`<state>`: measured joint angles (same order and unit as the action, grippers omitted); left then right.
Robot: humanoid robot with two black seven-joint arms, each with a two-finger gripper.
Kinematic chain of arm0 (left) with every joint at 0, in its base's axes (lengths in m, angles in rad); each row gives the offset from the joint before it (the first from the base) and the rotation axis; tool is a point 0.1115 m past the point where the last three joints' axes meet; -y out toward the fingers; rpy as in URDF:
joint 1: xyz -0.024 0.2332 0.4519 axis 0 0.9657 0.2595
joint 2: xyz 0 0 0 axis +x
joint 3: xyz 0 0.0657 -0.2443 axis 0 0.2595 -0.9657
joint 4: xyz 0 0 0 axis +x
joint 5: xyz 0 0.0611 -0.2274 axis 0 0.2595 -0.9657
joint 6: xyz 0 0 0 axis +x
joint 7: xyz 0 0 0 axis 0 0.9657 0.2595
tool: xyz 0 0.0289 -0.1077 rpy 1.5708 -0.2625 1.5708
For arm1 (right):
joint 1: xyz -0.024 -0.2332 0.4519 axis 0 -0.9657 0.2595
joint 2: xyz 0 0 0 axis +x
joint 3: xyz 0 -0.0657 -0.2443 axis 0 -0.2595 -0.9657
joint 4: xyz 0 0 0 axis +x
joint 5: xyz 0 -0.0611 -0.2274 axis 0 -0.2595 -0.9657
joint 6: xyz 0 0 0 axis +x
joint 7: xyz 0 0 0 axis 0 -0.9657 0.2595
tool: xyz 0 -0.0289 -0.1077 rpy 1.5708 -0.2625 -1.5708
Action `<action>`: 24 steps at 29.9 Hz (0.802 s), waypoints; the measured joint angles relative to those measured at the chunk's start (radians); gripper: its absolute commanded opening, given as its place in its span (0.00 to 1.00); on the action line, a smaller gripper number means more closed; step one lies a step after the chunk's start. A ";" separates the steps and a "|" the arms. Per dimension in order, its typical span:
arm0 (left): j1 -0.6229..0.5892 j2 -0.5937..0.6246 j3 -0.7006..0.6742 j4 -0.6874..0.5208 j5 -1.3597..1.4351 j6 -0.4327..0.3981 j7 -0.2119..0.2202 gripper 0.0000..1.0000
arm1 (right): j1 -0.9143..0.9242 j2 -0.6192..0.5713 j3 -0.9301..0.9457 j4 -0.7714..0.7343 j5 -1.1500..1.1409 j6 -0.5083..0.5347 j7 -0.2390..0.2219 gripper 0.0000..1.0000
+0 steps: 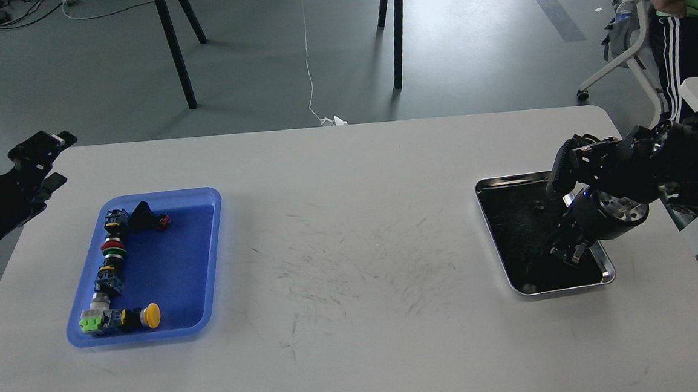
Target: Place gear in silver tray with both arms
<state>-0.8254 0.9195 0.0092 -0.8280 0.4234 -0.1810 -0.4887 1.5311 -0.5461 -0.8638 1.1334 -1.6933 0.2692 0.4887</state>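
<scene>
Right gripper (570, 250) low over silver tray (509, 181), fingers indistinct

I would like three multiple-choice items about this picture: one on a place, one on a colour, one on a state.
1. Where does the silver tray lie on the table?
A. on the robot's right side
B. in the middle
C. inside the blue tray

2. What colour is the round cap of the push button at the near end of the blue tray?
A. white
B. yellow
C. purple

3. Where is the right gripper?
A. over the silver tray
B. over the blue tray
C. off the table, above the floor

Key: 1 A, the tray lies near the right edge; 2 B, the cap is plainly yellow; 3 A, the gripper points down above the tray's dark bottom, while the left gripper hangs past the table's left corner.
</scene>
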 measured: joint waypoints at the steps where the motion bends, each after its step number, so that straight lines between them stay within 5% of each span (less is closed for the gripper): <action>1: 0.000 0.001 0.000 0.000 0.000 0.000 0.000 0.98 | 0.000 0.000 0.000 -0.001 0.000 -0.002 0.000 0.31; 6: 0.000 0.001 0.000 0.000 -0.001 0.000 0.000 0.98 | 0.000 0.000 0.000 -0.004 0.000 -0.006 0.000 0.55; 24: 0.000 0.001 -0.017 0.001 -0.028 -0.034 0.000 0.99 | 0.017 0.002 0.122 -0.034 0.084 -0.004 0.000 0.85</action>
<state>-0.8253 0.9204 -0.0074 -0.8267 0.3957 -0.2146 -0.4887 1.5484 -0.5445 -0.7420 1.0991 -1.6090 0.2647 0.4887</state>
